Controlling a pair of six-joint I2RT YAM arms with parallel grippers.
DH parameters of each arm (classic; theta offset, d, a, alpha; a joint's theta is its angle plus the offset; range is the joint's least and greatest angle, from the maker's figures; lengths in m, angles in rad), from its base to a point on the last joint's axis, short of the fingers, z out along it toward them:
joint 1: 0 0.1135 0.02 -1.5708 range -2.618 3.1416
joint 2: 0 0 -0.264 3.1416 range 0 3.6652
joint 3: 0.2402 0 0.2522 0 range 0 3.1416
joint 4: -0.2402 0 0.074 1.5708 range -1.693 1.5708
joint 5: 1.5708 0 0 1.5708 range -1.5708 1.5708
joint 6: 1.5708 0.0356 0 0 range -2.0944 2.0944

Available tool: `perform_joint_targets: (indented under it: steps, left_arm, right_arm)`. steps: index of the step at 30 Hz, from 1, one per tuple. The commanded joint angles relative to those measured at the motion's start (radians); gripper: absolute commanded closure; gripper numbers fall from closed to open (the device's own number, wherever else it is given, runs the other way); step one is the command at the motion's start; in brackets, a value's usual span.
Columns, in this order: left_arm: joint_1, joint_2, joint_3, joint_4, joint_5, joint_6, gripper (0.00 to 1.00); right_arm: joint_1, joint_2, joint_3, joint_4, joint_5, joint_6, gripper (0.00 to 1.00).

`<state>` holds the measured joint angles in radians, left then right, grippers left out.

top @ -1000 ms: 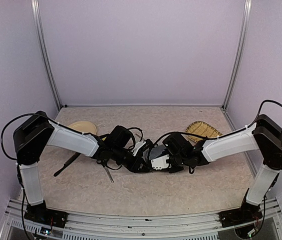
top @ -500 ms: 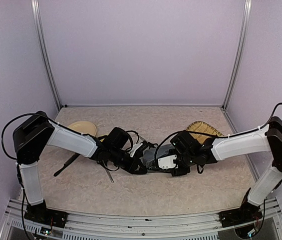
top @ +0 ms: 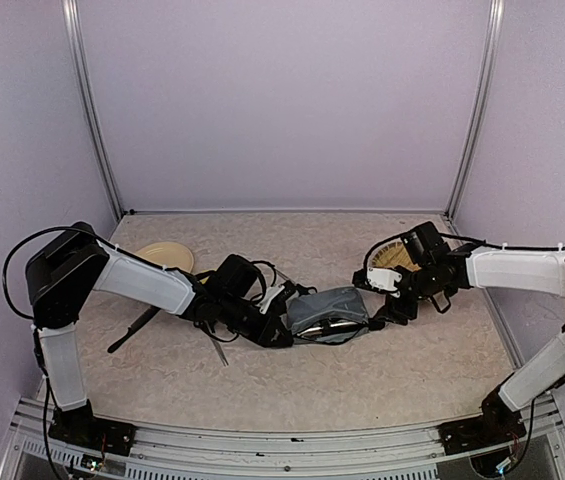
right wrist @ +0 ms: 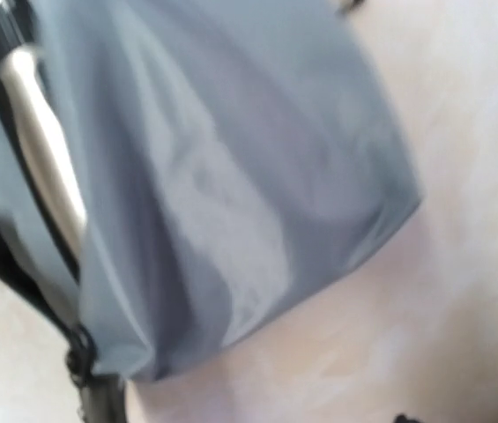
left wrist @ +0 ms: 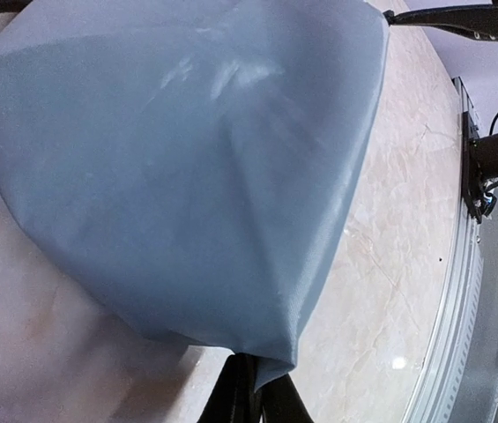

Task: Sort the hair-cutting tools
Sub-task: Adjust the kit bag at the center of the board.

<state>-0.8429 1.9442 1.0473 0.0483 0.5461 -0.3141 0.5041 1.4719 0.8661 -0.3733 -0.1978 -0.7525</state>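
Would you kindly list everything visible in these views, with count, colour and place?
grey zip pouch: one, grey, table centre, mouth open
silver tool: one, silver, inside the pouch's mouth; kind unclear
scissors: one pair seen, silver blades, beside the left arm, partly hidden
comb: one, black, left side of the table
plate: one, beige, far left
woven tray: one, straw-coloured, far right
left gripper: black, shut on the pouch's left corner
right gripper: black, at the pouch's right end

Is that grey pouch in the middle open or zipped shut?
Open: the grey pouch gapes along its near edge, with a silver tool showing inside.
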Motion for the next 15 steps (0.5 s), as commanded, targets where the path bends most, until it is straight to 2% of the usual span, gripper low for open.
perform_joint_targets:
  steps: [1, 7, 9, 12, 13, 15]
  left_arm:
    - [0.002, -0.013, 0.024, -0.041, -0.028, 0.016, 0.98]
    - [-0.008, -0.015, 0.036, -0.052, -0.033, 0.020, 0.98]
    - [-0.011, -0.013, 0.041, -0.056, -0.036, 0.021, 0.98]
    - [-0.018, -0.019, 0.048, -0.077, -0.045, 0.023, 0.99]
    - [-0.023, -0.026, 0.059, -0.097, -0.050, 0.021, 1.00]
    - [-0.043, -0.058, 0.105, -0.179, -0.048, 0.025, 1.00]
  right_arm:
    - [-0.043, 0.105, 0.082, -0.149, -0.146, 0.066, 0.35]
    - [-0.052, 0.158, 0.093, -0.174, -0.183, 0.084, 0.51]
    - [-0.053, 0.167, 0.111, -0.204, -0.199, 0.084, 0.66]
    - [-0.055, 0.178, 0.136, -0.271, -0.227, 0.084, 0.96]
    - [-0.055, 0.177, 0.152, -0.308, -0.245, 0.083, 1.00]
    - [-0.056, 0.150, 0.191, -0.402, -0.307, 0.074, 1.00]
